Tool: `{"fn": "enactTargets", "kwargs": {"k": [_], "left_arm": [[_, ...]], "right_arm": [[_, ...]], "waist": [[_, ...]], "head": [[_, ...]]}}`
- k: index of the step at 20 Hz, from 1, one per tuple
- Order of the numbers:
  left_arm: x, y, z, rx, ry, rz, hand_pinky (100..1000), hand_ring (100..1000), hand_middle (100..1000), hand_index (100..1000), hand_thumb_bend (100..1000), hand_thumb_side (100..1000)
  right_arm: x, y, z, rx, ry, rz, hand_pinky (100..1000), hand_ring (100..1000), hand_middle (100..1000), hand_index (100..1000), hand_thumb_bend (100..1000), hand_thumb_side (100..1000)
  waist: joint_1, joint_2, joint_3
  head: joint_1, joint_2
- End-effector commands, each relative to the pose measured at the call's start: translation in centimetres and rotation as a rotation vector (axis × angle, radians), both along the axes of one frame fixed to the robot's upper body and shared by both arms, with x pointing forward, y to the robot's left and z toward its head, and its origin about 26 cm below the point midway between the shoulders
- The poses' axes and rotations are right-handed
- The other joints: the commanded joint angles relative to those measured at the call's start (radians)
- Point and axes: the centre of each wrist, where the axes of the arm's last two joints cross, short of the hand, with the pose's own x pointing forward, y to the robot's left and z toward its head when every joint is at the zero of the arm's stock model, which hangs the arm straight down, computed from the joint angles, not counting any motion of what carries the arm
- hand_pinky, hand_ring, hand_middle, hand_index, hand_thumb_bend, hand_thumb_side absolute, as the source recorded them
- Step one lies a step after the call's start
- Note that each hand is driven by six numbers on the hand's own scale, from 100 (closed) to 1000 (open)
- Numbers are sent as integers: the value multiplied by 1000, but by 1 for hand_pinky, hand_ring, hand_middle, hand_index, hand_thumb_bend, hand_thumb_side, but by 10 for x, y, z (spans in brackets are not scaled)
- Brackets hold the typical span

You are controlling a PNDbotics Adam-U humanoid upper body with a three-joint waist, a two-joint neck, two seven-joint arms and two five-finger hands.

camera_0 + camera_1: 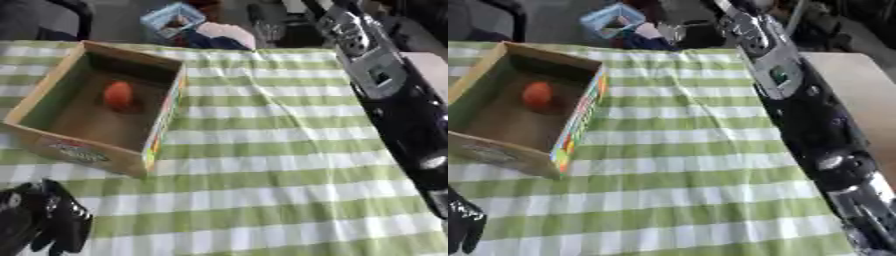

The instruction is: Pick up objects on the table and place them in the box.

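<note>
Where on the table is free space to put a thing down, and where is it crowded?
The widest bare patch is the checked cloth between the cardboard box and the right arm. Inside the box, the floor in front of the orange object is free. The left hand crowds the near-left corner.

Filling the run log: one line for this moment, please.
orange object: in box | left hand: moving, lower left | right arm: along right edge, hand near top of view

Matt cardboard box [162, 120], soft checked cloth [280, 165], glossy black arm [815, 125].
</note>
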Motion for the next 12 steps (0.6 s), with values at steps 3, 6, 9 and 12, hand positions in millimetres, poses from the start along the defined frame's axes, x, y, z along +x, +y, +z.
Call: {"fn": "enactTargets", "kwargs": {"k": [3, 6, 9, 12], "left_arm": [[0, 6, 0, 9, -17, 74, 425, 327, 233, 588, 190, 1000], [0, 7, -5, 14, -10, 111, 487, 387, 296, 638, 192, 1000], [0, 7, -9, 23, -11, 134, 516, 424, 342, 669, 193, 1000], [0, 7, -12, 27, -11, 149, 537, 457, 388, 694, 194, 1000]], "right_arm": [[-33, -3, 0, 91, -2, 71, 764, 748, 626, 837, 100, 312], [-47, -1, -20, 160, 40, 104, 763, 743, 617, 828, 100, 460], [-57, 0, -39, 219, 85, 124, 762, 739, 610, 819, 100, 540], [-64, 0, -60, 264, 149, 136, 760, 733, 601, 807, 100, 543]], "waist": [[13, -13, -35], [20, -10, -55], [27, -9, -74], [27, -8, -83]], "head": [[76, 12], [123, 20], [158, 37], [175, 50]]}}
